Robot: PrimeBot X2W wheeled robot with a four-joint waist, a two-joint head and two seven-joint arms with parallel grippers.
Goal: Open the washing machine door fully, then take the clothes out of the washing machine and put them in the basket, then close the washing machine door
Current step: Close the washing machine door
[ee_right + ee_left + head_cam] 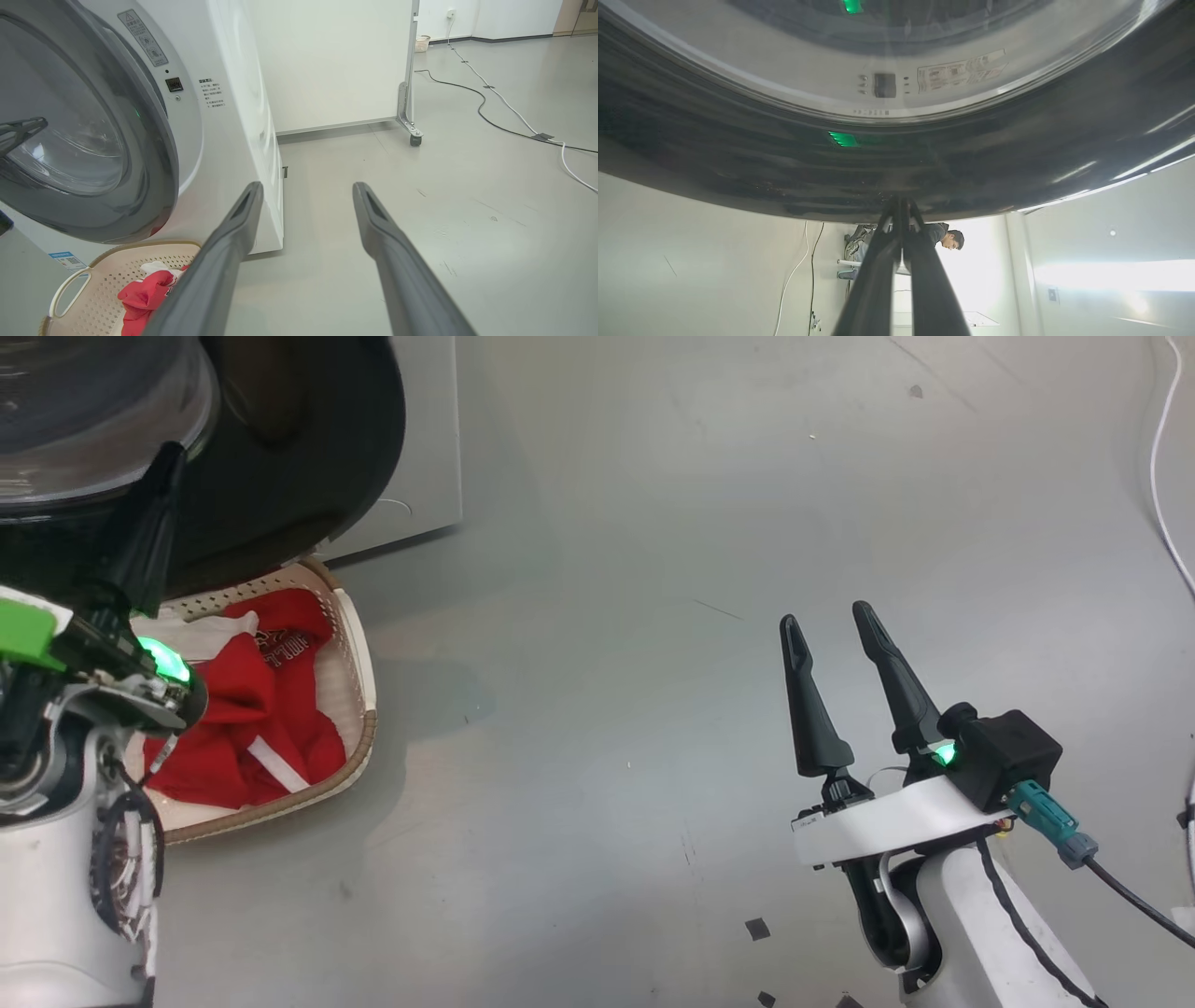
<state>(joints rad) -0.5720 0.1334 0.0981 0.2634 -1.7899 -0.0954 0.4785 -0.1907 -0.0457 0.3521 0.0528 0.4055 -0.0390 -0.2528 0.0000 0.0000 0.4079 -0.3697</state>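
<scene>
Two claws, one job left: the left claw [900,205], drawn tight together, meets the black rim of the washing machine door [308,457], apparently to push it shut. Red clothes [243,709] lie in the basket [359,663] on the floor [653,616] beneath; the right claw [826,614] hangs spread apart.

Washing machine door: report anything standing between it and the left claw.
Nothing visible stands between them. The shut left claw has its tips right at the glossy black rim of the washing machine door; the basket lies lower, on the floor.
</scene>
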